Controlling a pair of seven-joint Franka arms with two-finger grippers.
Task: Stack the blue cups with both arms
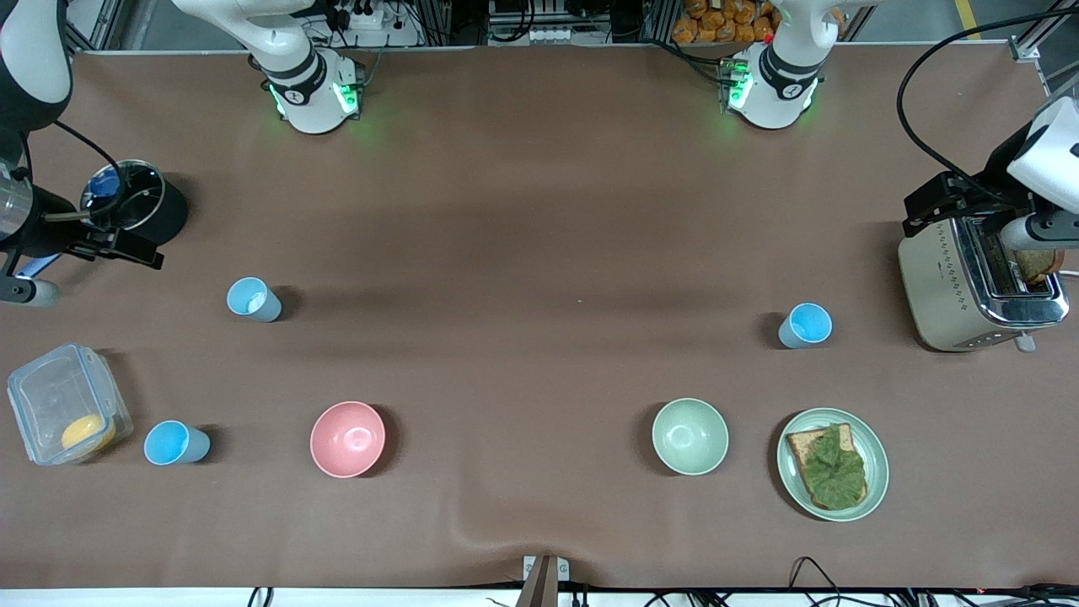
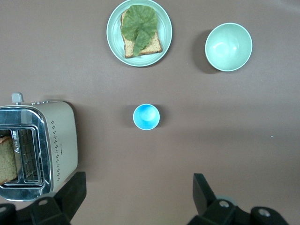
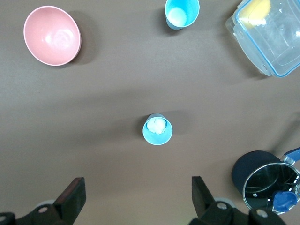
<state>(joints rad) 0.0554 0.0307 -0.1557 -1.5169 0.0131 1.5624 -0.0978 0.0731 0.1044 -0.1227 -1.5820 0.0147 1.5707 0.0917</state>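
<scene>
A: While three blue cups stand apart, which risk is largest?

B: Choosing wrongly: paler cup [image 1: 253, 298] and sky-blue cup [image 1: 805, 325] sit at opposite table ends, and a third cup [image 1: 175, 443] stands beside the clear box [image 1: 67, 403]. A hurried grasp could topple one.

A: Fingers?

B: Left gripper [image 2: 136, 197], over the toaster [image 2: 37, 150] end, and right gripper [image 3: 138, 199], over the pot [image 3: 267, 180] end, are both spread wide, holding nothing.

no readable text, labels, brands or numbers on any object, only unlettered surfaces
</scene>
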